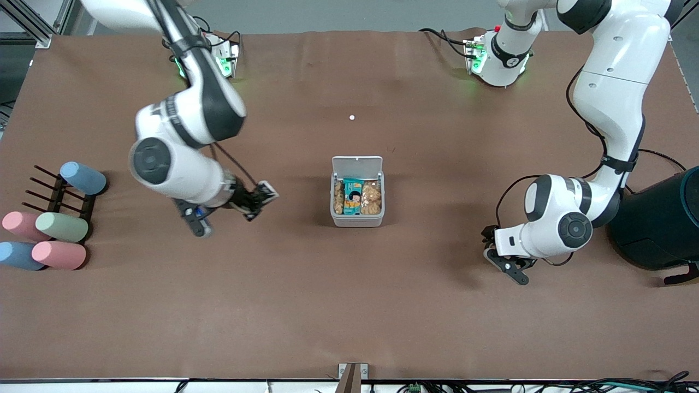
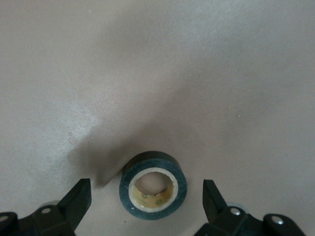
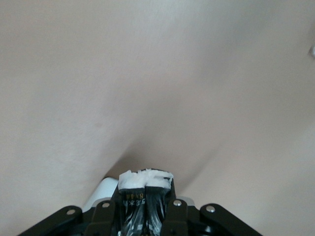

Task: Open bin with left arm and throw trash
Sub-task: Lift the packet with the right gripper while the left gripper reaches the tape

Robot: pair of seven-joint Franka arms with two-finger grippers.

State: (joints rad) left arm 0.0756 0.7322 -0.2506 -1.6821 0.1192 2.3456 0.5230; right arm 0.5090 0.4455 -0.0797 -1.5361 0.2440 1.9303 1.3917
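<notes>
The bin [image 1: 357, 199] stands at the right edge of the front view; a snack box stands near the middle of the table [image 1: 349, 305] with its hinged lid [image 1: 357, 164] already swung up, and printed snack packets [image 1: 357, 197] show inside it. In the front view, I read the left claw [image 1: 505, 261] low at the table toward the left arm's end, and it is the nearer of the two to the bin; the right claw hangs left of the snack box toward the right arm's end, far from the bin. In the left wrist view, the tape roll [image 2: 153, 185] lies flat on the table, hole upward, directly between the left claw's spread fingers [image 2: 78, 199], touched by neither, so I judge this claw wide open and holding nothing; with no long axis on a round roll, a straight descent should centre it. In the right wrist view, the right claw is clamped on a black printed packet [image 3: 142, 209] together with a white crumpled scrap [image 3: 145, 178], both projecting past the fingertips. I judge that the carry to the bin runs from the right claw toward the right edge of the front view.
</notes>
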